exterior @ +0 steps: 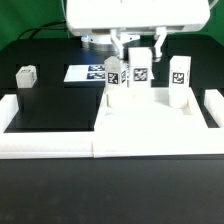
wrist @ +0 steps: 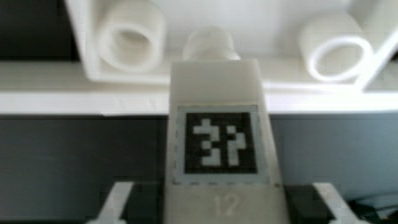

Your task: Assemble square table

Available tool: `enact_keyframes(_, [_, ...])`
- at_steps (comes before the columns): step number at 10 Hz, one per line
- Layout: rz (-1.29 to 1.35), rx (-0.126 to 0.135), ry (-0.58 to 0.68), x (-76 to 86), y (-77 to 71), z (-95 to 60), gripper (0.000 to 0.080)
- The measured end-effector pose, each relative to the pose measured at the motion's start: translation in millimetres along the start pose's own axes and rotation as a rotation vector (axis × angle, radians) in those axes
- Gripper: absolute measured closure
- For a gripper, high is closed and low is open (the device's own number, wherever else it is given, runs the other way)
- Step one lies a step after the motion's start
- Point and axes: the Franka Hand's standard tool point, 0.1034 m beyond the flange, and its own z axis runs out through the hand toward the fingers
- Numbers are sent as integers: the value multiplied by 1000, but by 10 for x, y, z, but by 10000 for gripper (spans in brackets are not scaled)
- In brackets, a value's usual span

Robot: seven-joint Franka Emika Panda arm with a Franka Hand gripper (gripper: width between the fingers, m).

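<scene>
1. The two-finger pincer (exterior: 139, 50) is clamped on one short, blocky white plastic leg (exterior: 140, 70), which it holds upright with the black-and-white tag showing.
2. Two more legs stand upright beside the pincer: the left-side leg (exterior: 115, 76) and the right-side leg (exterior: 178, 76), sides as in the exterior view.
3. A fourth leg (exterior: 25, 76) sits well apart, toward the exterior view's left.
4. One flat square white tabletop panel (exterior: 150, 120) lies beneath the pincer.

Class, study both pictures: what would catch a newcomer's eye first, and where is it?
The gripper grips the middle leg, which hangs above the white tabletop between a second leg on the exterior view's left and a third leg on its right. A fourth leg sits alone on the black table, far to the exterior view's left, past the marker board.
</scene>
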Motion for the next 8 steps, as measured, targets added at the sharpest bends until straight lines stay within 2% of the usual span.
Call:
enact_keyframes(1, [5,17,15,91,-132,-12,508])
enact_keyframes(3, [-5,36,14,87,-349,54,508])
enact_keyframes(6, [-22,53,1,6,-564,171,508])
enact_keyframes(8, [-28,50,3,-46,-576,224,508])
